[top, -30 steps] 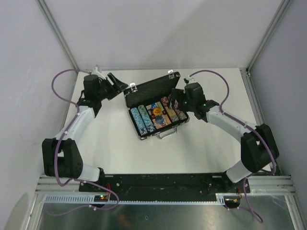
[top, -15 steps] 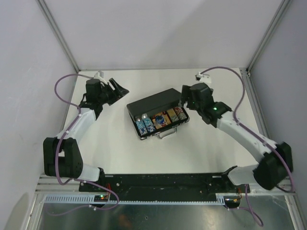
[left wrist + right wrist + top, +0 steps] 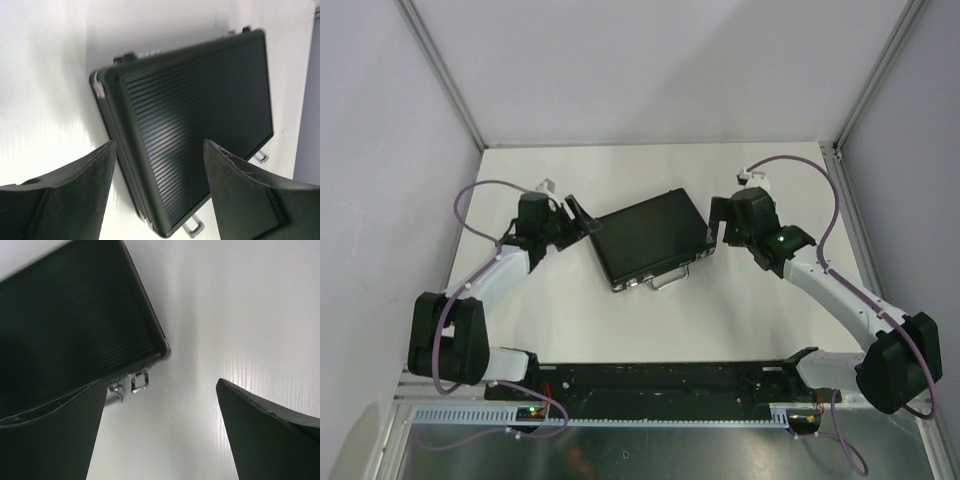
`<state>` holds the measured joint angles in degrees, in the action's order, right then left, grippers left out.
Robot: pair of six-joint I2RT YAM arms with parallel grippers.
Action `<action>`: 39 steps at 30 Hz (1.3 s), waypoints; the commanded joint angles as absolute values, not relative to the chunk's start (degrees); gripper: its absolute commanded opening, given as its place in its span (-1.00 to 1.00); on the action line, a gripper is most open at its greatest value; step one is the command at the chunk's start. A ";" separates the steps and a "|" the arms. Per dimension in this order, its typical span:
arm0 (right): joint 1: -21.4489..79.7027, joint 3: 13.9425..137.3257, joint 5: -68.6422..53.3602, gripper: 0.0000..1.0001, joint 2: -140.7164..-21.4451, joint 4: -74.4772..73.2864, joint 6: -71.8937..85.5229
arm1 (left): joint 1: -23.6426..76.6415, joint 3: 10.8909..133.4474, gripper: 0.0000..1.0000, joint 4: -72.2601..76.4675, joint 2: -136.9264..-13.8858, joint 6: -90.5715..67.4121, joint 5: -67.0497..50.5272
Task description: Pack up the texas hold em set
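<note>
The texas hold em set (image 3: 650, 238) is a black ribbed briefcase lying shut on the white table, its silver handle (image 3: 665, 281) facing the arms. Its contents are hidden under the lid. My left gripper (image 3: 582, 222) is open at the case's left end. In the left wrist view the case (image 3: 195, 125) shows between and beyond that gripper's (image 3: 159, 145) spread fingers (image 3: 85, 185). My right gripper (image 3: 718, 224) is open at the case's right end. In the right wrist view the case's corner (image 3: 75, 315) and a silver latch (image 3: 139, 380) sit by the left finger, and only bare table lies between the jaws of the gripper (image 3: 162, 382).
White walls and metal frame posts (image 3: 440, 70) enclose the table on the left, back and right. The arm bases stand on a black rail (image 3: 660, 380) at the near edge.
The open lid has come down and the case is now shut. My left gripper came down and toward the near edge, to the case's left end. My right gripper drew off the lid to the right end.
</note>
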<state>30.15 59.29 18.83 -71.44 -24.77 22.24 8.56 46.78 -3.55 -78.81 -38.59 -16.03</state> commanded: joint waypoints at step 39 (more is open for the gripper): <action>35.61 46.05 15.51 0.68 -70.17 -9.37 27.93 | 22.85 23.42 0.05 2.44 -84.01 -44.41 -2.87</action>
<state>31.05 45.60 5.72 -76.14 -10.46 26.26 21.71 27.97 14.85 -80.95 -47.75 -10.79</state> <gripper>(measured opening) 0.841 0.656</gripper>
